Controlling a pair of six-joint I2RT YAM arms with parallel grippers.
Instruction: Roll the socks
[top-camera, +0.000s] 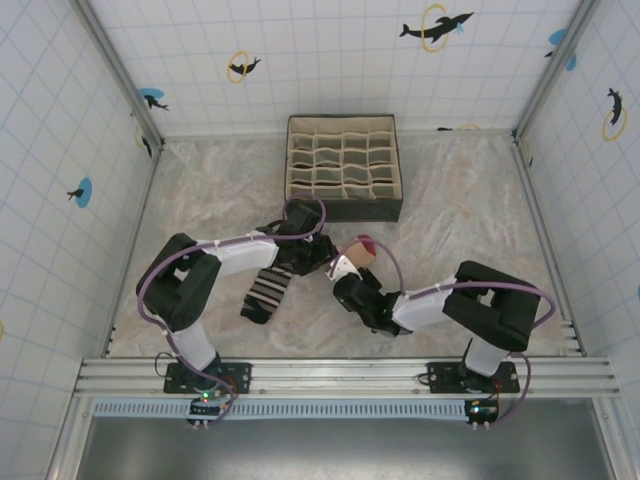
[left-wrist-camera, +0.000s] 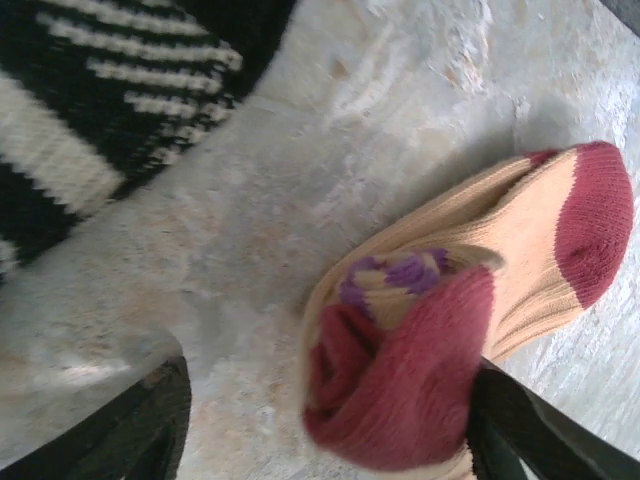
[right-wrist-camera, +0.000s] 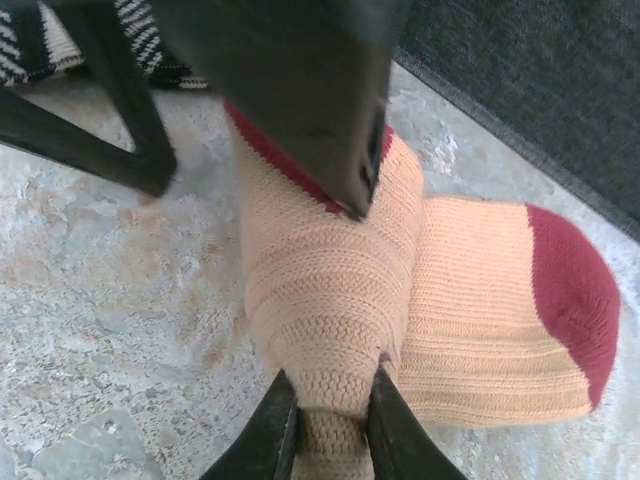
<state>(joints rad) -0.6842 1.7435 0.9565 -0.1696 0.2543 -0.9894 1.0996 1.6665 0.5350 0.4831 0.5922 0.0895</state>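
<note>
We can read no word, number, label or brand on anything here. The only marks we find are pictures, not writing: dark dolphin stickers (top-camera: 440, 26) on the tiled walls (top-camera: 60, 120), some drawn through a yellow hoop (top-camera: 436, 48), others set on a blue disc (top-camera: 83, 191). None of them carries a letter or a figure that we can make out.
</note>
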